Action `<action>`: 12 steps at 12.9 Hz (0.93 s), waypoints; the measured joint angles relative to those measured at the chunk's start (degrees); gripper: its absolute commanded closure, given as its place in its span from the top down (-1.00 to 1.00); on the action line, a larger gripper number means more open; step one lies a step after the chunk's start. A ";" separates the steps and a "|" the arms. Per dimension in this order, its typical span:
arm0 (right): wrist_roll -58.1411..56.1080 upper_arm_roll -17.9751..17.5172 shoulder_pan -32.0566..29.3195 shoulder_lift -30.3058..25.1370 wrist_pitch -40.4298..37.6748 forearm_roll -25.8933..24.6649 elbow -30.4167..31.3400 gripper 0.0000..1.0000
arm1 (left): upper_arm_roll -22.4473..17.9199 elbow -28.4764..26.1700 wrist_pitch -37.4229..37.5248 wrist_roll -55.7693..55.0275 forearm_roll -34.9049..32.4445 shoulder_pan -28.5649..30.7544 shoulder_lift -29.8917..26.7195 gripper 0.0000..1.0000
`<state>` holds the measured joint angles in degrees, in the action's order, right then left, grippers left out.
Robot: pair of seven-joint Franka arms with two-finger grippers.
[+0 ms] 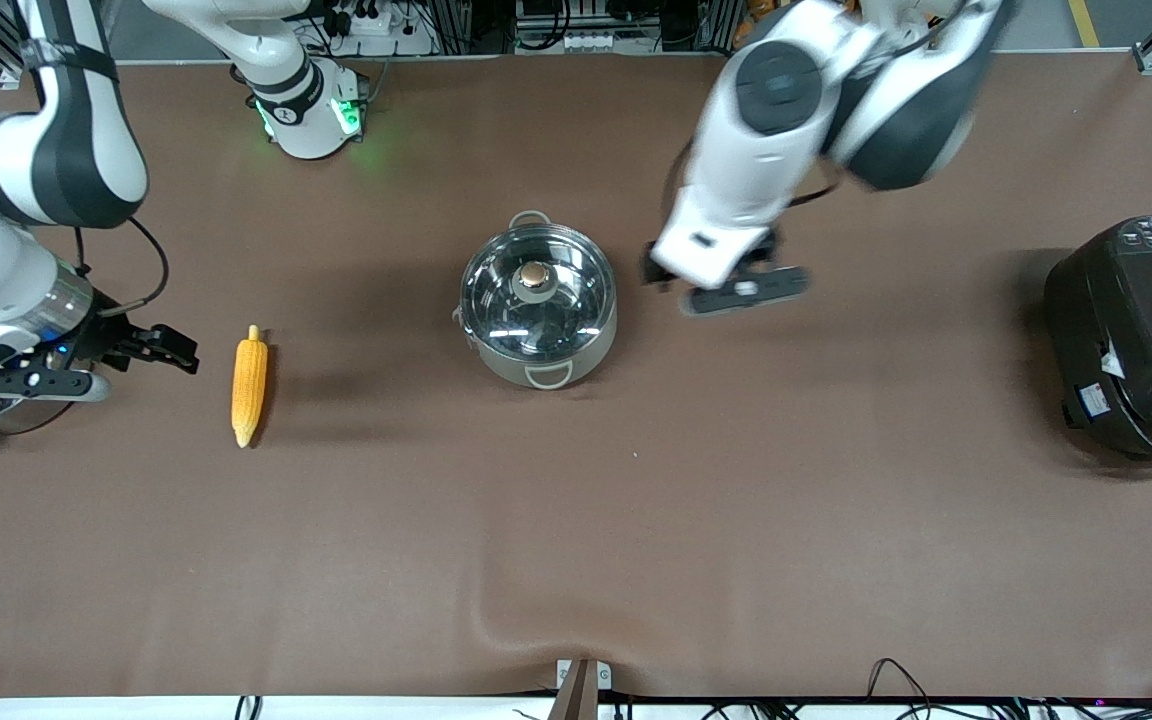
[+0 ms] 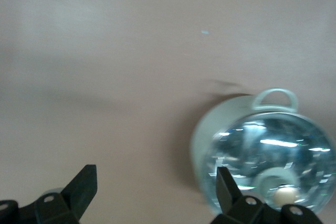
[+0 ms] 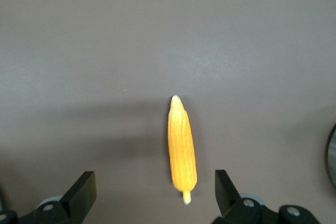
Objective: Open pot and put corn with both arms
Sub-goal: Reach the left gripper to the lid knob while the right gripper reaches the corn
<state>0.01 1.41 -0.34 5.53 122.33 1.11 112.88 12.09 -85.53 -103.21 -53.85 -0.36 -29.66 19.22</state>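
We judge this to be the approach stage: the glass lid (image 1: 539,292) sits on the stainless-steel pot (image 1: 539,305) near the middle of the brown table (image 1: 576,520), and neither arm holds anything. Our left gripper (image 1: 658,272) hangs over bare table just beside the pot, toward the left arm's end, and in the left wrist view its fingers (image 2: 83,184) stand wide apart, with the tan knob (image 2: 284,196) of the lid showing next to one of them. Our right gripper (image 1: 168,349) is over the table near the corn cob (image 1: 249,377), toward the right arm's end; the right wrist view shows its fingers (image 3: 80,194) spread too, with the cob (image 3: 181,148) lying between them in the frame but clearly apart from both. The cob lies flat on the table, pale stub pointing away from the front camera, well apart from the pot. For the next move we think the left gripper needs to shift over the knob, come down and close on it to lift the lid, while the right gripper lowers across the cob's middle. A black rice cooker (image 1: 1136,335) stands at the left arm's end; it carries a small white label and panel markings, but we cannot read any of it, and no brand shows elsewhere.
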 measured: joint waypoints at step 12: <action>-6.16 0.08 -2.63 13.17 28.32 0.00 12.87 1.00 | -3.54 9.10 -8.60 -18.16 0.00 -16.68 16.40 0.98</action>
<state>-6.15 1.49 -2.97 18.69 150.65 1.11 125.76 8.54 -76.43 -111.81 -72.01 -0.36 -46.34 35.61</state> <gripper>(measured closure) 0.000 0.000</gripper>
